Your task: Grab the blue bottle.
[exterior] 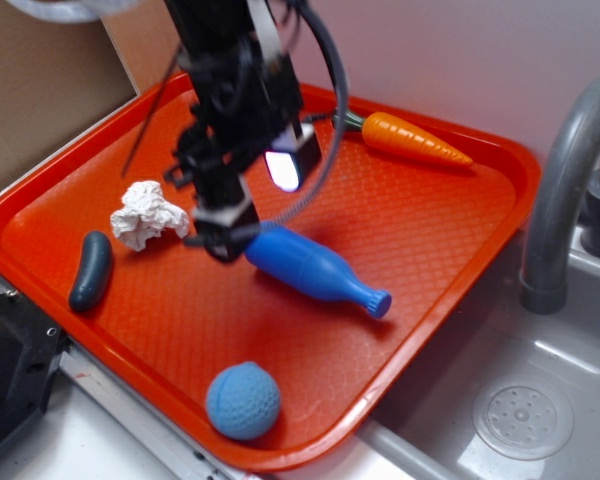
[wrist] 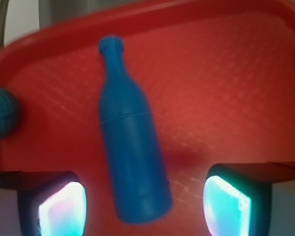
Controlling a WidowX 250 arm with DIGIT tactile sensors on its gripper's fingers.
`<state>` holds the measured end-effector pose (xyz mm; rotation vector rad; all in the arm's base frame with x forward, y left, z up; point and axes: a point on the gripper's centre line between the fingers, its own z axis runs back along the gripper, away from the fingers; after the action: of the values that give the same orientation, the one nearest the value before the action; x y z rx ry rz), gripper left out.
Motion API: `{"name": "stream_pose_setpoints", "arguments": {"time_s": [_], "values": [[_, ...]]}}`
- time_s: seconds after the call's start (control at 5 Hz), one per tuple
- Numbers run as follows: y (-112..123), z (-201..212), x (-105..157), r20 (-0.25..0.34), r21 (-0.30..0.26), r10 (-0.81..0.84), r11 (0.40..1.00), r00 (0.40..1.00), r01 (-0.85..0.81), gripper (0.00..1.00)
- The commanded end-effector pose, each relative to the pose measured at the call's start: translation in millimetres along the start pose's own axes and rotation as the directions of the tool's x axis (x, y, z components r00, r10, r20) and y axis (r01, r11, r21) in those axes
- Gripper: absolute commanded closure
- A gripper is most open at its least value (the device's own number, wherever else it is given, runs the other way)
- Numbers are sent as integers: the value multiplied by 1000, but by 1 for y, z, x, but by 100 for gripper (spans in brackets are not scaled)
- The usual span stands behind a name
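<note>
The blue bottle lies on its side in the middle of the red tray, cap pointing to the front right. My gripper hangs over the bottle's base end, open, with one finger on each side of it. In the wrist view the bottle runs up the frame, its base between my two glowing fingertips, with a gap on each side. My gripper holds nothing.
On the tray lie an orange carrot at the back, crumpled white paper and a dark capsule at the left, and a light-blue dimpled ball in front. A grey sink faucet stands to the right.
</note>
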<state>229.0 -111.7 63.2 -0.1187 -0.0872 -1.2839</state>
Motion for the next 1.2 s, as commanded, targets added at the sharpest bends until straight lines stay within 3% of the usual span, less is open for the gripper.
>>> {"name": "stream_pose_setpoints", "arguments": {"time_s": [0.0,0.2,0.4,0.6,0.8,1.0], "values": [[-22,-19,5,-35,-5,-80,997,996,80,0],[-16,-32,4,-93,12,-56,998,994,57,0],[-13,-39,4,-124,3,-3,1000,992,3,26],[-14,-42,4,-157,21,26,1000,987,-23,100],[-15,-30,0,-159,82,101,993,982,-88,100],[-9,15,-11,-87,184,341,929,936,-321,100]]}}
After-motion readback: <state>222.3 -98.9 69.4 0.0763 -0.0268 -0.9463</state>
